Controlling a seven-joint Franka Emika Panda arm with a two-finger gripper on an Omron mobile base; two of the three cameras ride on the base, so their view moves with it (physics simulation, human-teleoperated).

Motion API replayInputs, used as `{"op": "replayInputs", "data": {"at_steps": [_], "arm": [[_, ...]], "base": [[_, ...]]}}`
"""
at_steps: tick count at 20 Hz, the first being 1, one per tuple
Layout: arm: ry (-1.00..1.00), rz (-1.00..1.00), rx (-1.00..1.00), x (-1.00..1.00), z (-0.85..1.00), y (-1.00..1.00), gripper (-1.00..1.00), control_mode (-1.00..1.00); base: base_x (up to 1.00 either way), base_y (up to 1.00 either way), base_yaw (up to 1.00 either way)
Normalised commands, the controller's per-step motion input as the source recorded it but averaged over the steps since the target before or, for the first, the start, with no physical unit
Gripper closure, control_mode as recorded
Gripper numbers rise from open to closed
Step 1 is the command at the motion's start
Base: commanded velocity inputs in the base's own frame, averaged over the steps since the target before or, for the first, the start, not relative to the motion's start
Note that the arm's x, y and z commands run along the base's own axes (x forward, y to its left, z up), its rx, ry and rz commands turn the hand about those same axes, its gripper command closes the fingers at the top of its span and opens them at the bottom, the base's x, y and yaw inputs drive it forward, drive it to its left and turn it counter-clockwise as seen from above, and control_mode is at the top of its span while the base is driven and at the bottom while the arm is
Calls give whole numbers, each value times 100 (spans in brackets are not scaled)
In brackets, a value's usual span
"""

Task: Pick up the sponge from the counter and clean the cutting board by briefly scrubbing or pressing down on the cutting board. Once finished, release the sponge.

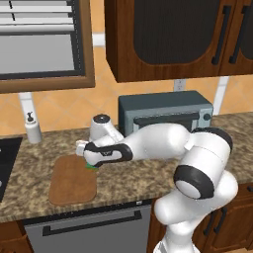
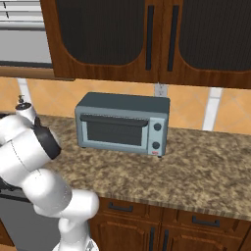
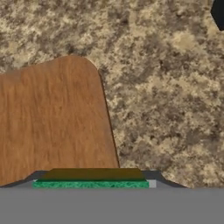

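The reddish-brown cutting board (image 1: 73, 182) lies on the speckled granite counter (image 1: 128, 178) near its front edge. My gripper (image 1: 89, 164) hangs over the board's far right corner, shut on the green sponge (image 1: 90, 167). In the hand view the sponge (image 3: 90, 184) is a green strip with a yellowish face, clamped between the dark fingertips (image 3: 158, 176) at the bottom. Beyond it lie the board (image 3: 48, 118) on the left and bare counter (image 3: 166, 100) on the right. Whether the sponge touches the board I cannot tell.
A grey toaster oven (image 1: 165, 113) stands behind the arm against the wall. A white soap dispenser (image 1: 33, 129) sits at the back left, and a dark stovetop (image 1: 6, 158) borders the counter's left end. Wall cabinets (image 1: 173, 34) hang above.
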Motion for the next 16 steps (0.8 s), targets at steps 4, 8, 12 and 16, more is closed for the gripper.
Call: {"op": "replayInputs", "data": {"at_steps": [4, 8, 12, 16], "arm": [[0, 0, -7, 32, 0, 76, 100, -100], [7, 0, -4, 49, 12, 59, 100, -100], [14, 0, -2, 43, 39, 47, 100, -100], [5, 0, -4, 23, 0, 50, 100, -100]], "base": [[0, 0, 0], [0, 0, 0], [0, 0, 0], [0, 0, 0]]}}
